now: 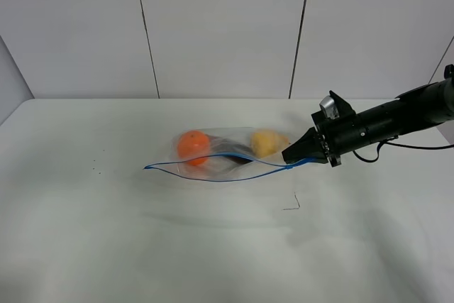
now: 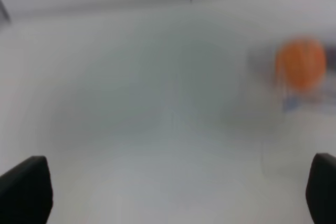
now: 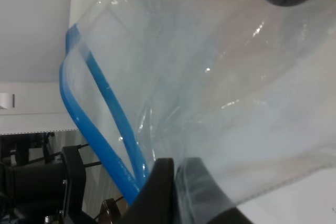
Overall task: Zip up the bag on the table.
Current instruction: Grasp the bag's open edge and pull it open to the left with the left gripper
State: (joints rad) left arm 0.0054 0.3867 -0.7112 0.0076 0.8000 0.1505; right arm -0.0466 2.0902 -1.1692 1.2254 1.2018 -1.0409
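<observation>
The clear bag [image 1: 220,154] lies in the middle of the white table [image 1: 106,246], with an orange fruit [image 1: 193,145], a dark purple one [image 1: 230,155] and a yellow one [image 1: 266,142] inside. Its blue zipper strip [image 1: 213,178] gapes open along the near edge. My right gripper [image 1: 292,155] is shut on the bag's right end at the zipper. The right wrist view shows its jaws [image 3: 173,182] pinching the plastic [image 3: 226,77] beside the blue strip [image 3: 100,103]. My left gripper [image 2: 173,190] is open and empty over bare table. The orange fruit [image 2: 300,62] is blurred ahead of it.
A grey panelled wall [image 1: 220,26] stands behind the table's far edge. A small dark mark [image 1: 294,204] lies on the table in front of the bag's right end, and tiny specks [image 1: 96,169] lie to its left. The left arm is outside the exterior high view.
</observation>
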